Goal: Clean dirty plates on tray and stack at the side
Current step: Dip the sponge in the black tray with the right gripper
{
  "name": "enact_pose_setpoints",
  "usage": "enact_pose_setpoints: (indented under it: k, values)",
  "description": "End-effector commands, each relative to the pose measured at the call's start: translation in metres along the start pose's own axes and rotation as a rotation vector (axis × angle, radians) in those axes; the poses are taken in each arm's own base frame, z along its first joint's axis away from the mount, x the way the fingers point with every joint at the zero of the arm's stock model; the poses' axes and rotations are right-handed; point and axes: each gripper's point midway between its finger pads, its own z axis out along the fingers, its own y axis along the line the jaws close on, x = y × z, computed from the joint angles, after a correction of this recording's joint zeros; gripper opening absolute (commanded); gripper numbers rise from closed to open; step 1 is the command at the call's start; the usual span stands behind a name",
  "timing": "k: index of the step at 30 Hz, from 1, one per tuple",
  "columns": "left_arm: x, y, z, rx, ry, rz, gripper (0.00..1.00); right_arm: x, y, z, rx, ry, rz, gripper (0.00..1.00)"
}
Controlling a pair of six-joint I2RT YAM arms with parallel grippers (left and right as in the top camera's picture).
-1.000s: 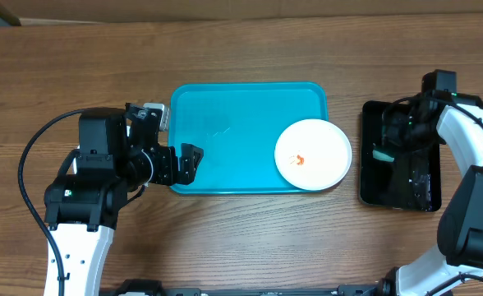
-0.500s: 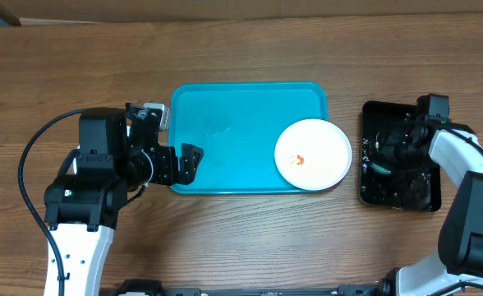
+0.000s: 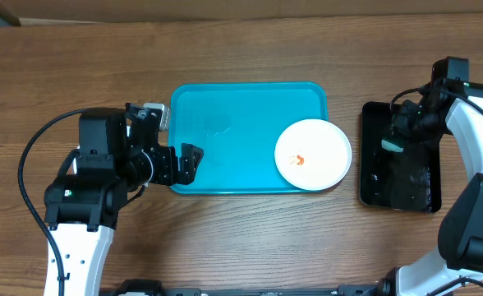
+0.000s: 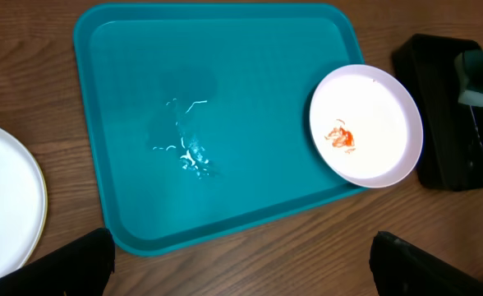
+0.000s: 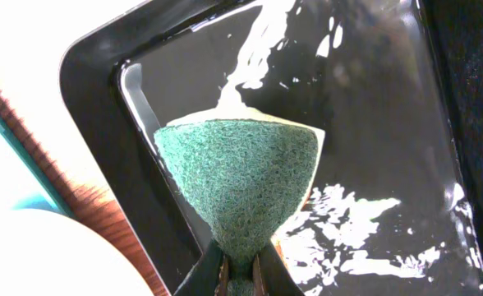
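On the tray's (image 3: 225, 136) right end one smeared plate (image 3: 313, 154) waits uncleaned, a white plate (image 4: 7, 205) already set aside on the tabletop (image 3: 250, 238), right tool (image 5: 240, 271) clamped on a sponge (image 5: 237, 177) over the black tray (image 3: 397, 193), left tool (image 3: 172, 136) spread wide, empty.

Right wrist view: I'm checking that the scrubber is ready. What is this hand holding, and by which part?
The right hand pinches a green sponge at its squeezed bottom end, over the black tray.
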Motion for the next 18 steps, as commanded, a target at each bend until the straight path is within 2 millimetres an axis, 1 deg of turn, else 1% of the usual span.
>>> enact_pose_setpoints:
  k: [1, 6, 12, 13, 15, 18]
  values:
    - [0.002, -0.002, 0.002, 0.008, 0.007, -0.007, 1.0, -0.003, 0.003, -0.014, -0.013, -0.031, -0.011, 0.04]
    - [0.002, 0.002, 0.002, -0.014, 0.008, -0.008, 1.0, 0.0, 0.003, -0.017, -0.011, -0.026, -0.011, 0.04]
    - [0.002, 0.002, 0.002, -0.014, 0.009, -0.009, 1.0, 0.004, 0.003, -0.018, -0.013, -0.008, -0.034, 0.04]
    - [0.002, 0.002, 0.002, -0.014, 0.009, -0.008, 1.0, 0.007, 0.007, -0.018, -0.035, 0.002, -0.058, 0.04]
    - [0.002, 0.002, 0.002, -0.014, 0.007, -0.008, 1.0, 0.014, 0.022, -0.022, -0.122, 0.028, -0.128, 0.04]
    - [0.0, 0.002, 0.002, -0.014, 0.001, -0.006, 1.0, 0.025, 0.039, -0.031, -0.194, 0.044, -0.186, 0.04]
